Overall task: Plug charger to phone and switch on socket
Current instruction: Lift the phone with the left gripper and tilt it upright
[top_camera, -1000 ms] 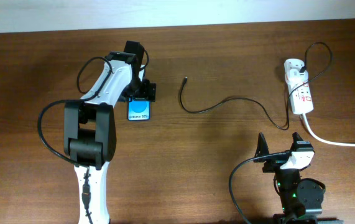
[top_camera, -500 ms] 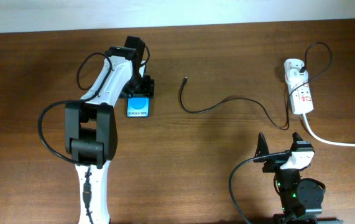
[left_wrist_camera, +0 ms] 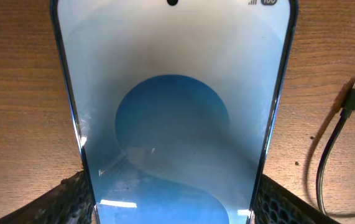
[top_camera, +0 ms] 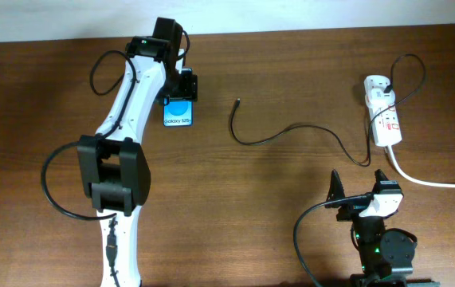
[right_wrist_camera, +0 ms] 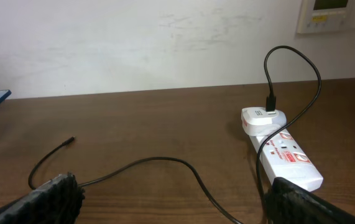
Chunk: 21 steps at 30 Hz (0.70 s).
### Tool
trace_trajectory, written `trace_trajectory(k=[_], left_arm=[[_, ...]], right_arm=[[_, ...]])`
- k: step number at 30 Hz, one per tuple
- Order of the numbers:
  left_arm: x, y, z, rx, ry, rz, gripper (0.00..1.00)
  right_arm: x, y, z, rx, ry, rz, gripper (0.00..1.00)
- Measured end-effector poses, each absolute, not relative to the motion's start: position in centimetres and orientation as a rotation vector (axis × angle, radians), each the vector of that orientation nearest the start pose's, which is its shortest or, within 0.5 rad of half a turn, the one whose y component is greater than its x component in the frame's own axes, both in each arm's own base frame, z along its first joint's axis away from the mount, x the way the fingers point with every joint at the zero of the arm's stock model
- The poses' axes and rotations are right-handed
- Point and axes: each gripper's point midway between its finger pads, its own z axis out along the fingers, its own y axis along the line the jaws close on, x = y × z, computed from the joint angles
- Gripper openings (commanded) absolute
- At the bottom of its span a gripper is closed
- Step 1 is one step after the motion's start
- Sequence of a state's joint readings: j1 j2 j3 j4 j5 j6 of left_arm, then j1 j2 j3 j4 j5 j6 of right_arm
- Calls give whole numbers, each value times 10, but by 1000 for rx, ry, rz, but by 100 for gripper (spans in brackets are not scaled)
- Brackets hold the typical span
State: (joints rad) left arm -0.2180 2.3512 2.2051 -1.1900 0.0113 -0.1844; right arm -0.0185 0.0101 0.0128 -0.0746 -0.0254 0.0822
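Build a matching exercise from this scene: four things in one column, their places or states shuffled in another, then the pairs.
1 phone
2 plug tip
3 socket
4 right gripper

A loose on the table
B gripped by the left gripper
C open, empty
D at the right, white cord trailing

Pairs: 1-B, 2-A, 3-D, 4-C

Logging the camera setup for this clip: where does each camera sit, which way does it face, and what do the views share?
Overhead: above the table, looking straight down; left arm reaches the phone, right arm folded at the bottom edge.
Left wrist: looks down the left fingers at the phone screen; charger tip at right.
Right wrist: low, facing across the table toward the wall; right fingers frame socket and charger.
Shared: all three show the charger tip.
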Motion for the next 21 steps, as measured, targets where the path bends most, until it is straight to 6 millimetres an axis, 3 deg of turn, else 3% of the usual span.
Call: trace_trajectory(k=[2,5,9,11,13,17,21], left_arm=[[501,-113,86,-32,2914,-95,0],[495,-123,87,-353,2933,-214,0],[484,-141,109,-705,2936,-402,0],[483,-155,127,-750,2937,-581,0],[483,-169,148,-784,2927,-870,0],[481,-160,155,-908,2916,-1000,0],[466,-155,157,-1320,2912,-1047,0]], right_arm=[[246,0,159,63,1642,70,98],[246,0,159,63,1642,70,98],[246,0,159,64,1642,70,98],[246,0,159,63,1642,70,98],[246,0,159,64,1642,70,98],[246,0,159,64,1642,70,98],[246,0,159,64,1642,70,98]])
